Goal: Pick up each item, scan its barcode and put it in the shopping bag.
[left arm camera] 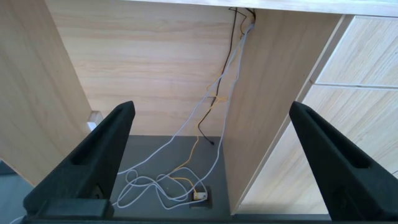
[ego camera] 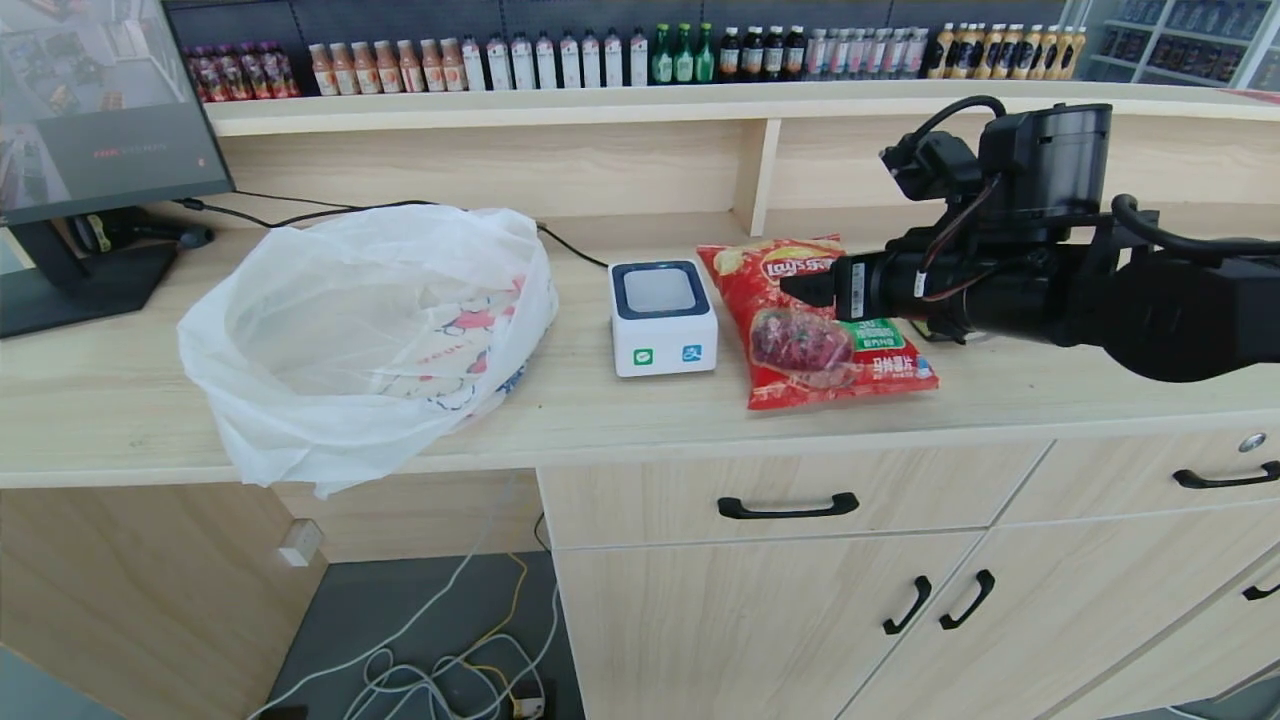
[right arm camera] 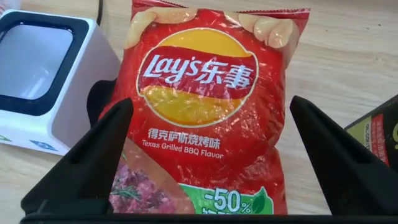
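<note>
Chips bag: one, red, lying flat on the tabletop, just right of the scanner. Its near end is close to the front edge. Scanner: one, white, between chips bag and shopping bag. Shopping bag: one, white plastic, mouth open, slumping over the front edge at left. A gap of tabletop separates it from the scanner. One dark box, corner only, sits just beside the chips bag.

Right arm comes in level from the right. Right gripper is over the chips bag, released, fingers spread to either side, holding nothing.

Left gripper is below the tabletop, released, facing a recess with cables.
</note>
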Robot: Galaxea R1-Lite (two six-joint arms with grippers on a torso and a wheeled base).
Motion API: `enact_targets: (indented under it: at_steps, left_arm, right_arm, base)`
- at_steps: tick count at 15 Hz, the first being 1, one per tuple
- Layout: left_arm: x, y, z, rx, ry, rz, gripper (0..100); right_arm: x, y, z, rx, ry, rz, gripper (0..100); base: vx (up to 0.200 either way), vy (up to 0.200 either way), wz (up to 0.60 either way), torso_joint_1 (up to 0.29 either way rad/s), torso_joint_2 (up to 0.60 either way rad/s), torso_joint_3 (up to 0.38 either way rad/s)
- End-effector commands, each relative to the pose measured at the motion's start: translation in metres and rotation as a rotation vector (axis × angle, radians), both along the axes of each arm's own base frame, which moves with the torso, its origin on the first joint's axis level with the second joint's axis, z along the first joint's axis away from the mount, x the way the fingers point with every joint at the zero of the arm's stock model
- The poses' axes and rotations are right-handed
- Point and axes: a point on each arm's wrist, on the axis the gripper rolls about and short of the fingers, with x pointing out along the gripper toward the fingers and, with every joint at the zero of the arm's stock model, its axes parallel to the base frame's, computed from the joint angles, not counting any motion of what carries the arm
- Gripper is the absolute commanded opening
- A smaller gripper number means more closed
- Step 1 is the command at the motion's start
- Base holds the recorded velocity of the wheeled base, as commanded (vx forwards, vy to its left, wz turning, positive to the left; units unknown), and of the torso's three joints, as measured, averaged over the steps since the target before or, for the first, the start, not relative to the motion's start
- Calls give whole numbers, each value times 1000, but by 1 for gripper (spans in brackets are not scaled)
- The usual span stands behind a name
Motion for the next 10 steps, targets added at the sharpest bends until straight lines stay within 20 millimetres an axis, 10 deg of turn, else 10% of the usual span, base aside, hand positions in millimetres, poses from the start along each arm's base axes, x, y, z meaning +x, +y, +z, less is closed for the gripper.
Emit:
enact_targets:
  at_steps: [1, 10]
  left_arm:
    - [0, 0, 0, 0, 0, 2, 100]
    - [0, 0, 0, 0, 0, 0, 100]
  right_arm:
    - [6, 2, -3, -4, 3, -8, 100]
    - [16, 12, -9, -5, 9, 4, 100]
  base:
    - [0, 0, 0, 0, 0, 0]
    - [0, 0, 0, 0, 0, 0]
